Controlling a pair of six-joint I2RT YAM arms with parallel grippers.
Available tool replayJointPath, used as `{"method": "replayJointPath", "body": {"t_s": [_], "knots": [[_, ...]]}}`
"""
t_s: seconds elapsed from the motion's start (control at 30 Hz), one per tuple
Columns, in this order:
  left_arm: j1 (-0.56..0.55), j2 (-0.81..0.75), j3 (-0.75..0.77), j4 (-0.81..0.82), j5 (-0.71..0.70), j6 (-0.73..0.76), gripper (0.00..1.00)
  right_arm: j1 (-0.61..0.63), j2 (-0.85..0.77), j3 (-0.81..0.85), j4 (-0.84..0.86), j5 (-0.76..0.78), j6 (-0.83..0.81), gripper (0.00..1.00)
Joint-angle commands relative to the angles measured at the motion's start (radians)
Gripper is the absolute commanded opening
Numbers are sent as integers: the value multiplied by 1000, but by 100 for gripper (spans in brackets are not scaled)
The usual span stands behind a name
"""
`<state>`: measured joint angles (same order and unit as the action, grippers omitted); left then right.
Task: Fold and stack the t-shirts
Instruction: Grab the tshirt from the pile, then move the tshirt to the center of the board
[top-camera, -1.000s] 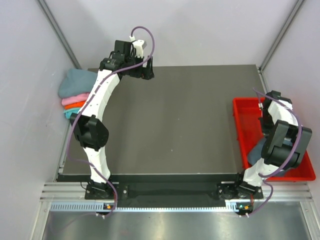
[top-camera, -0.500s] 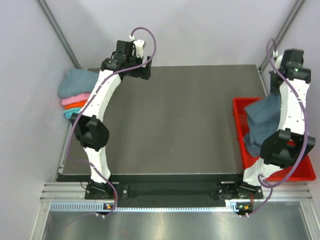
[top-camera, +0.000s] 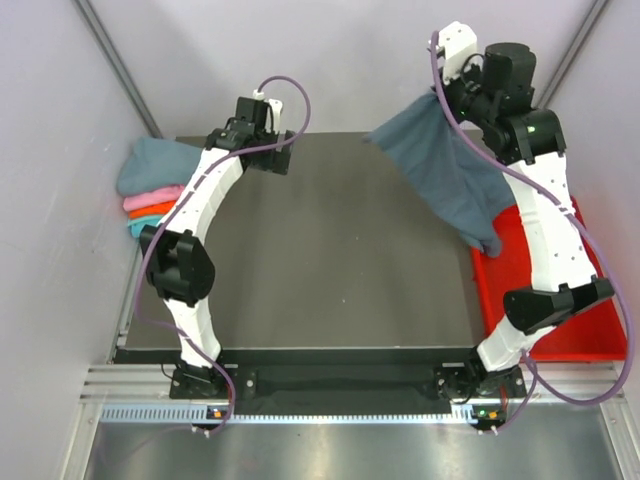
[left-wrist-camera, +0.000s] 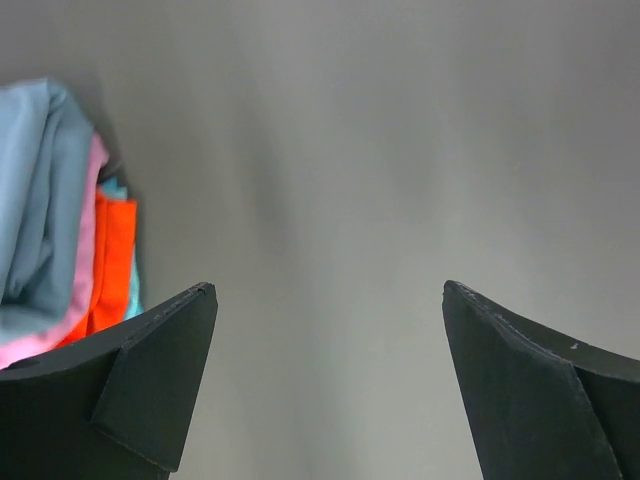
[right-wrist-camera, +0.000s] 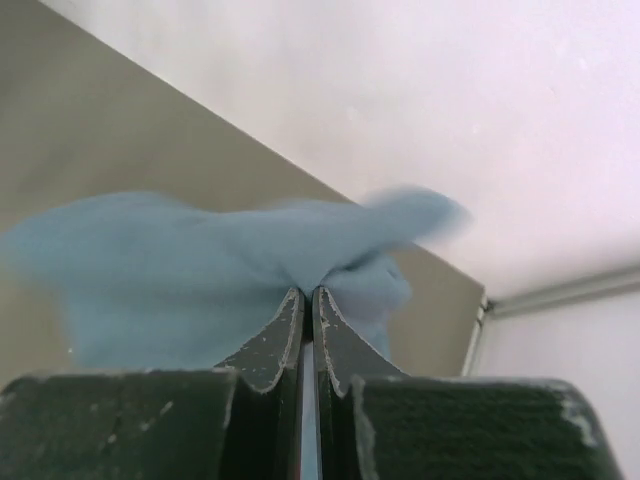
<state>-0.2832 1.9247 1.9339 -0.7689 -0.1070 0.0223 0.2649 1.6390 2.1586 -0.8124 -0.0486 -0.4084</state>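
Fingers of the right gripper (right-wrist-camera: 307, 297) are pressing fully together, pinching a fold of the slate blue-grey t-shirt (top-camera: 445, 170) and holding it high over the table (top-camera: 340, 270) at about 1 o'clock. Its cloth is hanging open and loose, with the lowest corner dangling over the edge of the red tray (top-camera: 585, 345) at 3 o'clock. Fingers of the left gripper (left-wrist-camera: 325, 295) are standing spread wide, gripping nothing, hovering above the table near 11 o'clock. At 10 o'clock, a stack of folded t-shirts (top-camera: 150, 190) is lying: dusty teal on top, then pink, orange and turquoise.
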Motion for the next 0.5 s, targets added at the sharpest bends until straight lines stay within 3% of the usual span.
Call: {"method": "replayJointPath", "body": {"t_s": [0.0, 0.17, 0.47], "knots": [[6, -130, -44, 43, -62, -13, 99, 43, -5, 125, 180, -45, 23, 0], [12, -173, -108, 43, -95, 4, 99, 56, -5, 239, 307, -54, 94, 0], [33, -148, -95, 42, -209, 96, 99, 66, 19, 280, 573, -163, 232, 0]]}}
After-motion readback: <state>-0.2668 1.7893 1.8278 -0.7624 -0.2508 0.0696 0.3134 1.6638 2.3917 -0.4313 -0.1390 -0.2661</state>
